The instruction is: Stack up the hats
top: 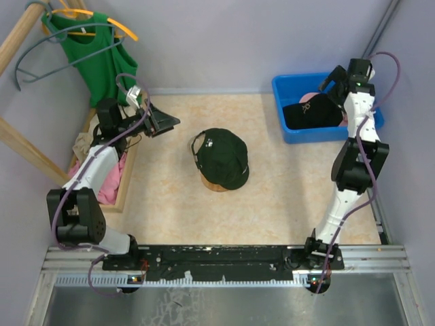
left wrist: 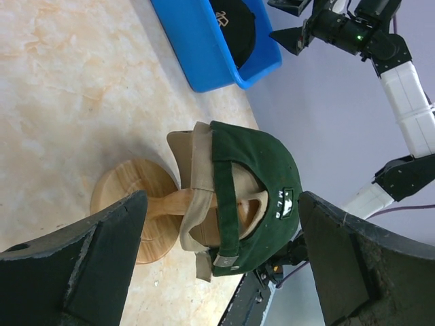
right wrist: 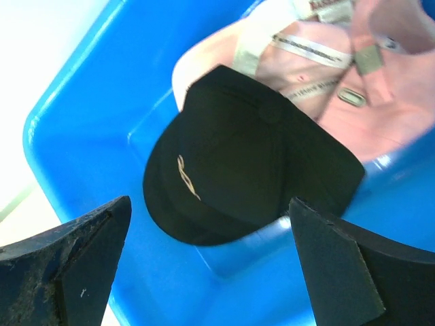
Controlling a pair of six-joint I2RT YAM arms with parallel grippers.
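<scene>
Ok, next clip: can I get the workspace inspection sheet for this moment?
Surface: pale marbled table.
Job's things: dark green cap over tan cap on a wooden stand; black cap atop pink cap in the blue bin.
Clutter: green top on a hanger; cloths in a wooden tray.
Grippers: left gripper open, empty, facing the stand; right gripper open, empty, above the black cap.
Cables: cables run along both arms, off the caps.
Surroundings: plain walls.

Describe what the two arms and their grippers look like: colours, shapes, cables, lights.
Both the left arm and right arm have white link shells between bulky black joints, with a lilac-grey cable looping along each. The fingers are black, broad wedges with scuffed, pale-flecked edges. A small green light glows near the right wrist.
</scene>
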